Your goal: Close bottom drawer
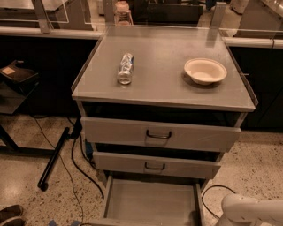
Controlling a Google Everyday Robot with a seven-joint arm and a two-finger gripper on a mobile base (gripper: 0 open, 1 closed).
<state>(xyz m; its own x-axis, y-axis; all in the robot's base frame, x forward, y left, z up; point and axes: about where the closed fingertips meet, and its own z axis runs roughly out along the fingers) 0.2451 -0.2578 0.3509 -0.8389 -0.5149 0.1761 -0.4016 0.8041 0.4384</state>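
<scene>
tool: off-frame, state cannot tell | arm (253, 212) bottom-right | bottom drawer (150, 201) open | 3 drawers (159, 133) | 1 bottle (125, 68) | 1 bowl (205, 70)

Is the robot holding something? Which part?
Cannot be told. The gripper is out of view; only its white arm shows, beside the open bottom drawer.

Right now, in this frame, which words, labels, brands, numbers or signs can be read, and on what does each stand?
No text can be read in this view.
Clear plastic bottle lying on the grey cabinet top: markings too blurred to read.
Orange-capped bottle at the back edge: nothing legible.
Grey metal bottom drawer, open: plain tray, no markings.
Gripper: not in view; only a white arm segment shows at lower right.
</scene>
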